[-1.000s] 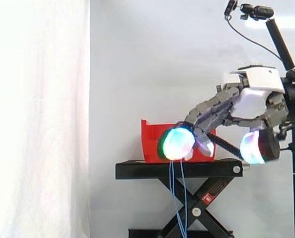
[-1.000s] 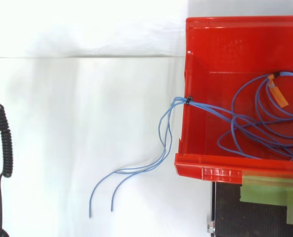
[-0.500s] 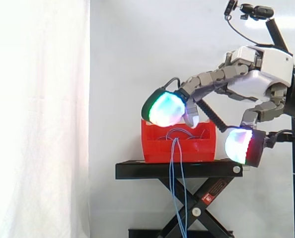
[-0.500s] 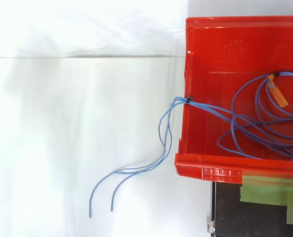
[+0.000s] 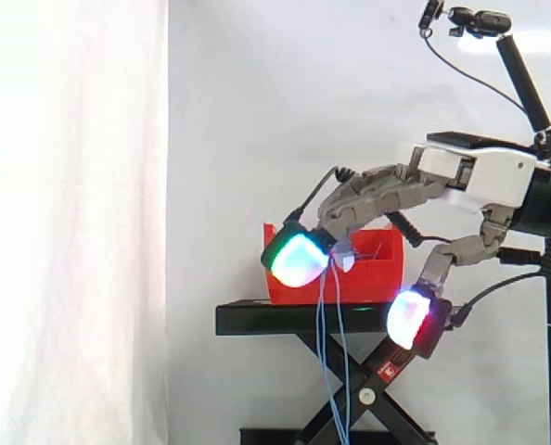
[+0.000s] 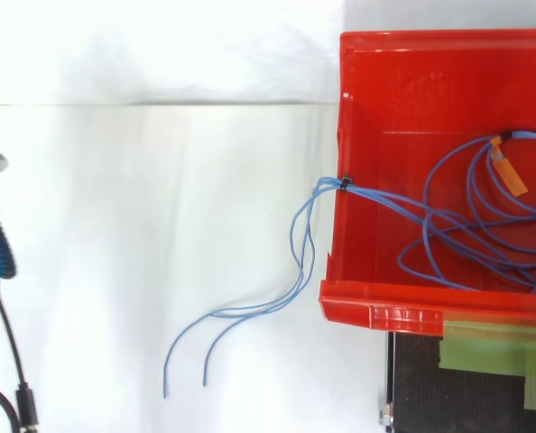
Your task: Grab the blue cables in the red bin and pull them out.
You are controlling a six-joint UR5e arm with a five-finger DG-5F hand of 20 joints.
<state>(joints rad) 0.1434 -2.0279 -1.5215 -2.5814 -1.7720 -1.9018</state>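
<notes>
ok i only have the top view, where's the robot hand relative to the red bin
Observer: In the side view the robot hand slopes down across the front of the red bin.
Operator: is it holding anything
Observer: No, it's open: fingers straight, thumb apart below, the blue cables not grasped.
Operator: how low do the loose ends hang
Observer: Below the top of the black stand, in front of its scissor legs.

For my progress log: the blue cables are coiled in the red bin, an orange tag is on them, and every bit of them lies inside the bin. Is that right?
Not quite. The blue cables are coiled in the red bin with an orange tag on them, but they are not wholly inside: the top view shows two ends passing over the bin's left wall and trailing outside it.
</notes>
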